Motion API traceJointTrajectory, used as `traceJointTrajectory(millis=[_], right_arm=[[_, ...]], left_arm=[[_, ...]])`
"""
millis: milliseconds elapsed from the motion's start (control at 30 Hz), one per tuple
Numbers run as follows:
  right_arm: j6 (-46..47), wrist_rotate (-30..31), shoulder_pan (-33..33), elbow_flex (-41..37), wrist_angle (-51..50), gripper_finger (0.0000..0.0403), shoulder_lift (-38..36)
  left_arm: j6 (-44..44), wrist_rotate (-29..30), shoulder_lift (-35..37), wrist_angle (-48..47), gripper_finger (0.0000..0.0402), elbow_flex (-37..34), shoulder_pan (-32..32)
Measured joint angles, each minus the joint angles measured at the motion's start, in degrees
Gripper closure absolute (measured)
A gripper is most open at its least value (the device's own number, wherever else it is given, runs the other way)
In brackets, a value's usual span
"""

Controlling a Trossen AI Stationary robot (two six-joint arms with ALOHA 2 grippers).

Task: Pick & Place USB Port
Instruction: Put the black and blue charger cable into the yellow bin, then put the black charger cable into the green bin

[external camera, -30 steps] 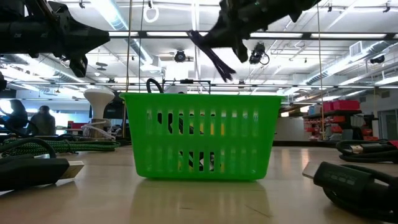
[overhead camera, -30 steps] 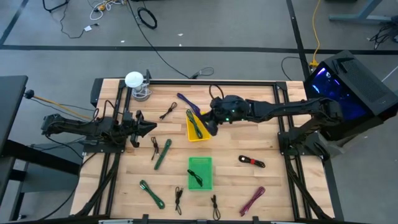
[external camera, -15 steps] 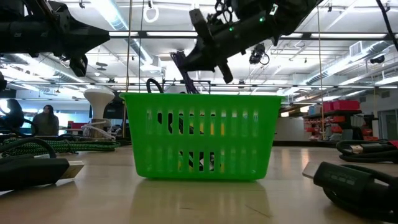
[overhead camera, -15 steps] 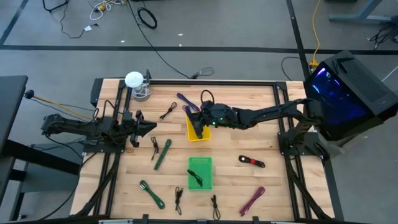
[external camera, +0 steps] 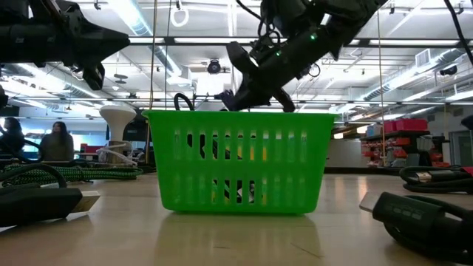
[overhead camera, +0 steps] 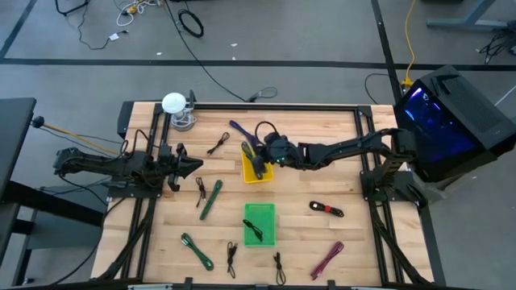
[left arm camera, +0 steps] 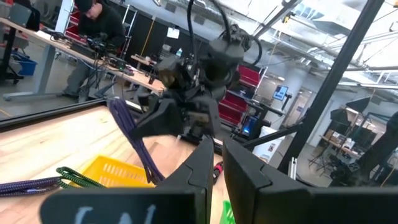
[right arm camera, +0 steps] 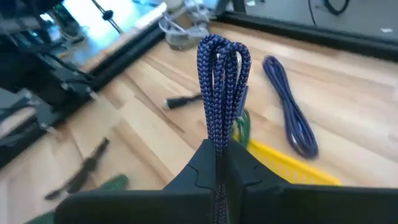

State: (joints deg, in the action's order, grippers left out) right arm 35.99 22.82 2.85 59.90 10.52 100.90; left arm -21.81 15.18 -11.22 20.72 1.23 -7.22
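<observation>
Clenched on a coiled blue braided USB cable [right arm camera: 222, 81], our right gripper [overhead camera: 264, 151] hangs over the yellow plastic basket [overhead camera: 256, 172]; the bundle's long axis runs straight out from the jaws, the basket just beneath. Our left gripper [overhead camera: 184, 167], pinched together, waits well apart.

A grey floor [overhead camera: 322, 32] surrounds the wooden table [overhead camera: 339, 242], crossed by dark tape lines, with a coiled black cable [overhead camera: 191, 22] and a yellow cable [overhead camera: 409, 40] lying on it. In the low view, a white ceiling with long strip lights [external camera: 140, 18] spans a wide workshop, red shelving [external camera: 403, 125] stands far off, and two people [external camera: 55, 140] stand at the far side. The left wrist view shows a person [left arm camera: 93, 43] bent over a cluttered workbench [left arm camera: 37, 34] and dark structural beams [left arm camera: 336, 81].
</observation>
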Motion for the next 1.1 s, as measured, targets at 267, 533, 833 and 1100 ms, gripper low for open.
traceJointTrajectory(millis=[267, 533, 833, 1100], right_arm=[[4.06, 2.17, -0.81, -5.23, 5.44, 0.0401, 0.0], [4.04, 0.47, -0.7, -5.66, 5.87, 0.0379, 0.31], [3.89, 1.74, -0.61, -5.66, 6.52, 0.031, 0.31], [-1.68, 4.85, -0.31, -5.66, 7.48, 0.0254, 0.31]], left_arm=[[-0.04, 0.0, 0.0, 0.12, 0.0362, 0.0, 0.0], [-0.04, 0.0, 0.0, 0.15, 0.0362, 0.0, 0.0], [-0.04, 0.0, 0.0, 0.15, 0.0362, 0.0, 0.01], [-0.02, 0.0, 0.0, 0.15, 0.0362, 0.0, 0.0]])
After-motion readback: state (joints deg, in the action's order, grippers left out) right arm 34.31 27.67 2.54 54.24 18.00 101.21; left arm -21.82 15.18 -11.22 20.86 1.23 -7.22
